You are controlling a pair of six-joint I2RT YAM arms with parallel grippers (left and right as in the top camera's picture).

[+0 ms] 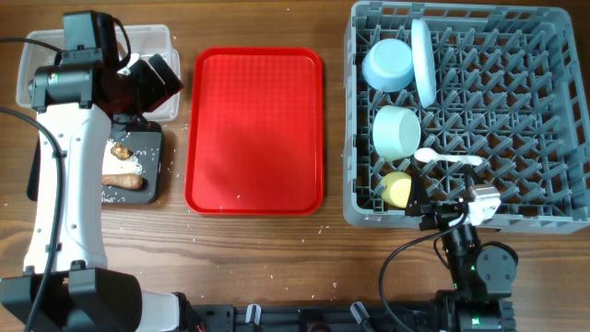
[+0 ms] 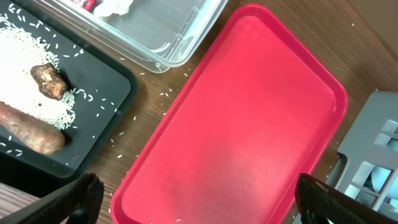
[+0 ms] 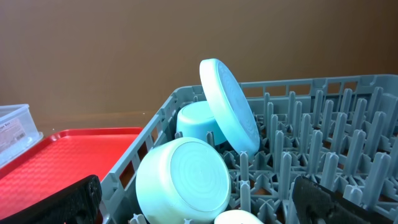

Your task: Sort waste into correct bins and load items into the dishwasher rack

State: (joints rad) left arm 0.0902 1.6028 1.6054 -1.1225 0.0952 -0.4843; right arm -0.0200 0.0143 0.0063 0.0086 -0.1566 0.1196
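Judging from how things lie, the sorting looks all but finished. The large square grey plastic dishwasher rack (image 1: 553, 214) already carries the round white plate (image 1: 422, 60) standing on edge between pegs, with the pale blue small bowl (image 1: 387, 63) just beside it, the white bowl (image 1: 398, 131) below that, the small yellow cup (image 1: 396, 189) near the rack's front corner and the white plastic spoon (image 1: 447, 160) lying across the lattice. The clear plastic rectangular tub (image 2: 180, 25) holds the red snack wrapper (image 2: 84, 2) and the crumpled white napkin (image 2: 115, 6). The shallow black rectangular tray (image 2: 99, 127) holds the brown sausage-like piece (image 2: 31, 130), the small brown food lump (image 2: 50, 81) and a heap of white rice grains (image 2: 25, 56). The flat red serving tray (image 1: 255, 129) has nothing on it. What seems left is small: a few stray rice grains (image 2: 127, 134) lie on the wooden tabletop (image 1: 277, 249) between the black tray and the red one. The left claw (image 2: 198, 186) hangs by the red tray's left edge, spread wide and carrying nothing. The right claw (image 3: 198, 183) sits at the rack's front wall, facing the white bowl, likewise spread and empty.
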